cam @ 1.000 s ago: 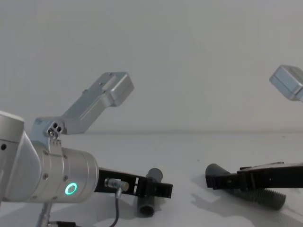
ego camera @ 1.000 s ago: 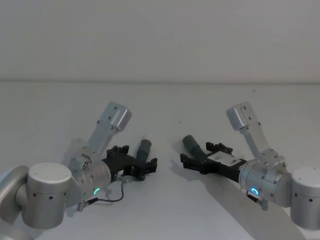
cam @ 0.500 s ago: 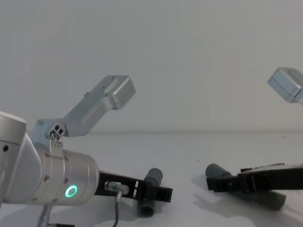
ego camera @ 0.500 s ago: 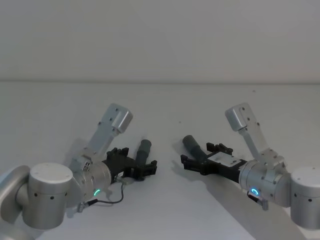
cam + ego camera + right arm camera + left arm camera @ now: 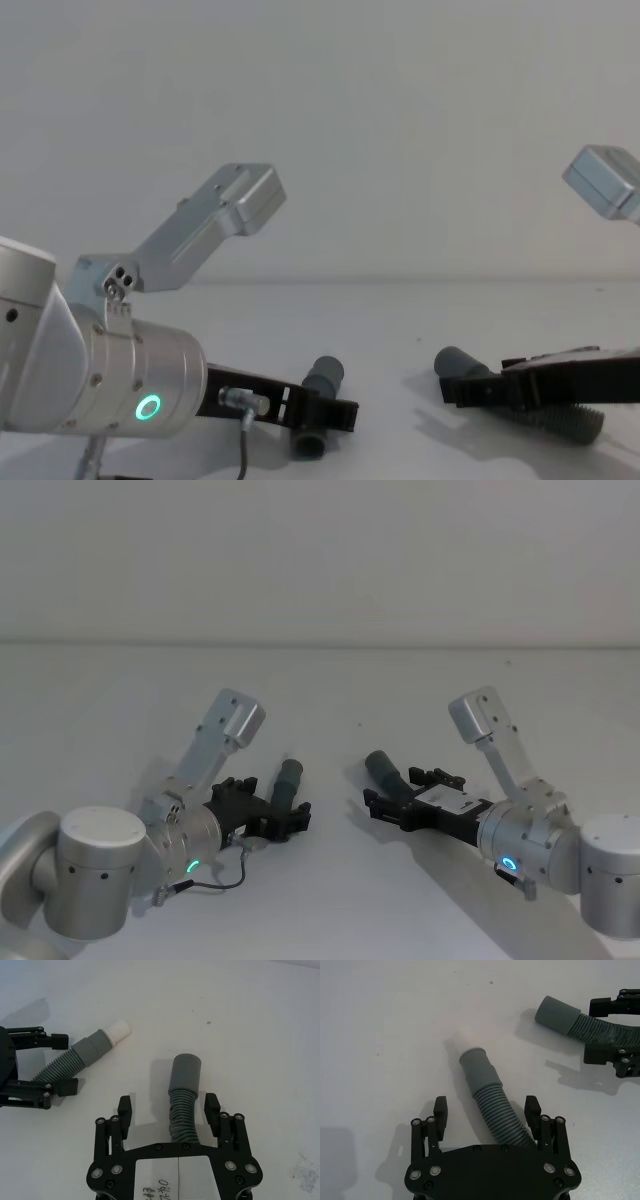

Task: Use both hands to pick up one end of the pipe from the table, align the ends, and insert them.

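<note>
Head view, lower left: left pincer (image 5: 486,1105) spread astride the white-tipped hose piece (image 5: 479,1067). Lower right: right pincer (image 5: 169,1102) spread astride the plain-cuffed hose piece (image 5: 185,1077). Its white label (image 5: 175,1172) bears small print, possibly digits. Both pieces lie on the matte white surface (image 5: 330,690), with a pale wall (image 5: 320,550) behind.

On the table (image 5: 320,685), the left hose piece (image 5: 289,777) lies well apart from the right hose piece (image 5: 384,770), to its left.

Left gripper (image 5: 280,798) astride one hose piece (image 5: 290,776); right gripper (image 5: 390,787) astride second hose piece (image 5: 382,767); white table (image 5: 320,690) beneath.
</note>
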Robot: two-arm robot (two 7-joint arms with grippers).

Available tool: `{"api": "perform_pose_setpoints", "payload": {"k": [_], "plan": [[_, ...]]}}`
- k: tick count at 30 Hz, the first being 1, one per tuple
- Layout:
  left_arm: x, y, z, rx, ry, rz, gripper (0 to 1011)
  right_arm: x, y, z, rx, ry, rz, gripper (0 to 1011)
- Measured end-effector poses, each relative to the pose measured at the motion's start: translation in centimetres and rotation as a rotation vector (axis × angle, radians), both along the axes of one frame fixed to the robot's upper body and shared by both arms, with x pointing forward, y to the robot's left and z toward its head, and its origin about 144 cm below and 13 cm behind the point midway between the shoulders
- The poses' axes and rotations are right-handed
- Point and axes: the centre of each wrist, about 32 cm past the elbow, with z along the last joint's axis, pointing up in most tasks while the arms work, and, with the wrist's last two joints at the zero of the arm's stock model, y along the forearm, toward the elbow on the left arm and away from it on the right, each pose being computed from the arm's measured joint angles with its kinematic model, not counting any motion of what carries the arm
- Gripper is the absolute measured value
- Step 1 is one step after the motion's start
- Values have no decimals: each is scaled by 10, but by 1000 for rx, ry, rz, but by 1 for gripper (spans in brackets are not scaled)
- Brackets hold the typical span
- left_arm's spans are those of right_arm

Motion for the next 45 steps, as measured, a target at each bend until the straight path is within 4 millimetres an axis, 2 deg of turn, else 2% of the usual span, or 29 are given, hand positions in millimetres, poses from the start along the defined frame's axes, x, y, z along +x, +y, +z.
{"api": "perform_pose_setpoints", "payload": {"k": [2,3,5,7,8,9,11,12,14,15,17,18,19,22,40,43,45], "plan": [[0,0,0,1,0,1,910,0,0,0,0,0,0,825],[0,0,0,1,0,1,910,0,0,0,0,0,0,825],[0,0,0,2,0,1,846,0,0,0,0,0,0,738],[0,0,0,3,1,1,780,0,0,0,0,0,0,714],[0,0,0,3,1,1,762,0,0,0,-1,-1,1,634],[0,0,0,3,1,1,750,0,0,0,-1,-1,1,634],[0,0,0,3,2,1,718,0,0,0,-1,-1,1,573],[0,0,0,3,2,2,711,0,0,0,-1,-1,1,511],[0,0,0,3,2,2,696,0,0,0,-1,-1,1,472],[0,0,0,3,2,2,688,0,0,0,-1,-1,1,411],[0,0,0,3,3,2,679,0,0,0,-1,-1,1,372],[0,0,0,3,3,2,667,0,0,0,-1,-1,1,314],[0,0,0,3,3,2,662,0,0,0,-1,-1,1,314],[0,0,0,4,3,2,641,0,0,0,-1,-1,1,227],[0,0,0,5,5,1,522,0,0,0,-1,-1,1,227],[0,0,0,5,5,1,499,0,0,0,-2,0,1,292],[0,0,0,5,5,1,494,0,0,0,-2,0,1,372]]}}
